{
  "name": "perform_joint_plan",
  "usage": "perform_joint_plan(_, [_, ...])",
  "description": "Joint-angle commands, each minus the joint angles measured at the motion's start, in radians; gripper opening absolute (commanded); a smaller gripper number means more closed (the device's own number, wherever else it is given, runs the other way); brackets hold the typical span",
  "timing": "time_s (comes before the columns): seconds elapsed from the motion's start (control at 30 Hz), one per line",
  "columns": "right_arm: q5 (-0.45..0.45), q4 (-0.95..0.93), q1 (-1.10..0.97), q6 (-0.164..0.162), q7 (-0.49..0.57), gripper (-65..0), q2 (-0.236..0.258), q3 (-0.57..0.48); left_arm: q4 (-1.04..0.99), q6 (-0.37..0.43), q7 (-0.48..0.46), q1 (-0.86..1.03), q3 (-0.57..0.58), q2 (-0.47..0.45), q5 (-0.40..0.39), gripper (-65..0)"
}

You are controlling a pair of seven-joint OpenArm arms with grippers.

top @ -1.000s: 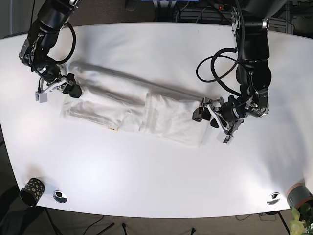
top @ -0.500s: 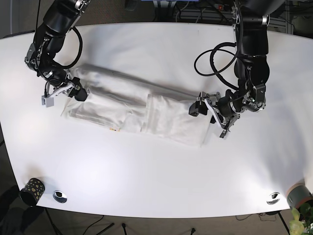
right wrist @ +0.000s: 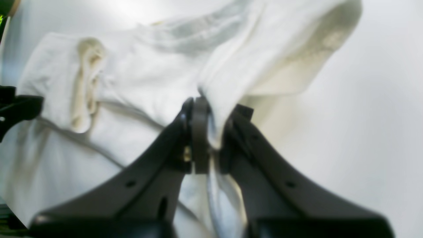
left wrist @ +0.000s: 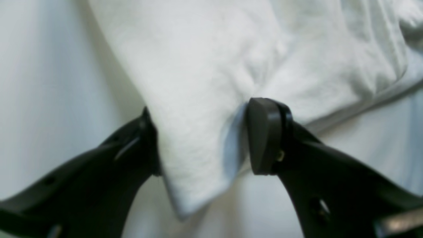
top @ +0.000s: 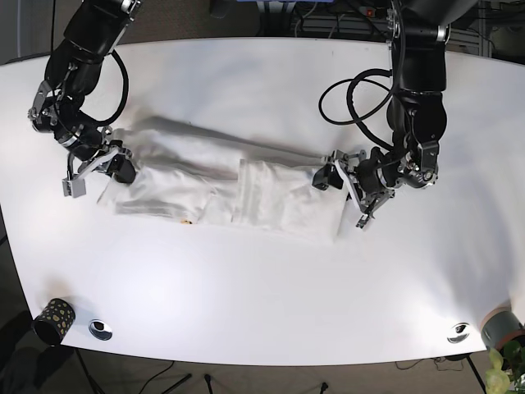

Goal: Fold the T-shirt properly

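The T-shirt (top: 221, 185) lies stretched across the middle of the white table (top: 262, 295), a long crumpled band with a folded flap near its centre, and both of my pincers sit at its two ends. My right pincer (right wrist: 211, 132) is clamped on the T-shirt — a bunched ridge of white cloth runs down between the two dark fingers (right wrist: 198, 138), which stand nearly together with only the fabric between them, and the rest of the shirt spreads away beyond the tips. In the base view that pincer (top: 115, 164) is at the shirt's end nearest the table's short edge. My left pincer (left wrist: 203, 135) stands apart: a pointed corner of the T-shirt (left wrist: 205, 99) hangs down into the gap, touching the inner face of one finger (left wrist: 264, 135) — I cannot tell whether the other finger touches it. From above, this pincer (top: 336, 182) sits at the shirt's opposite end.
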Motion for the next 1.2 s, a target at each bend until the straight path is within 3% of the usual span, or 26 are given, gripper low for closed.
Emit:
perform_joint_plan(0.0, [0.013, 0.021, 0.009, 0.002, 0.013, -65.0, 0.017, 0.003, 0.069, -0.003, 0.014, -0.022, -0.007, -0.026, -0.016, -32.5])
perform_joint_plan(0.17, [0.013, 0.022, 0.009, 0.002, 0.013, -65.0, 0.017, 0.003, 0.210, -0.014, 0.094, -0.022, -0.019, -0.092, -0.073, -29.0])
perform_joint_plan(0.33, [0.013, 0.024, 0.008, 0.002, 0.012, -65.0, 0.017, 0.002, 0.278, -0.098, 0.175, -0.034, -0.026, -0.132, -0.192, -21.5])
perform_joint_plan(0.5, [0.013, 0.025, 0.009, 0.003, 0.012, -65.0, 0.028, -0.003, 0.230, -0.097, 0.174, -0.096, -0.042, -0.113, -0.208, -21.4])
perform_joint_plan(0.6, [0.013, 0.025, 0.013, 0.003, 0.012, -65.0, 0.037, -0.052, 0.104, -0.095, 0.169, -0.140, -0.042, -0.047, -0.206, -22.1])
perform_joint_plan(0.7, [0.013, 0.042, 0.014, 0.003, 0.012, -65.0, 0.037, -0.064, -0.002, -0.078, 0.120, -0.186, -0.039, -0.009, -0.171, -30.1])
perform_joint_plan(0.8, [0.013, 0.056, 0.014, 0.003, 0.012, -65.0, 0.033, -0.067, -0.097, -0.069, 0.032, -0.203, -0.038, 0.046, -0.102, -49.2])
perform_joint_plan(0.87, [0.013, 0.060, 0.014, 0.003, 0.012, -65.0, 0.031, -0.067, -0.141, -0.069, 0.017, -0.206, -0.038, 0.071, -0.068, -55.3])
perform_joint_plan(1.17, [0.018, 0.165, 0.016, 0.009, 0.010, -65.0, 0.028, -0.081, -0.195, -0.074, 0.008, -0.179, -0.039, 0.100, 0.068, -55.6])
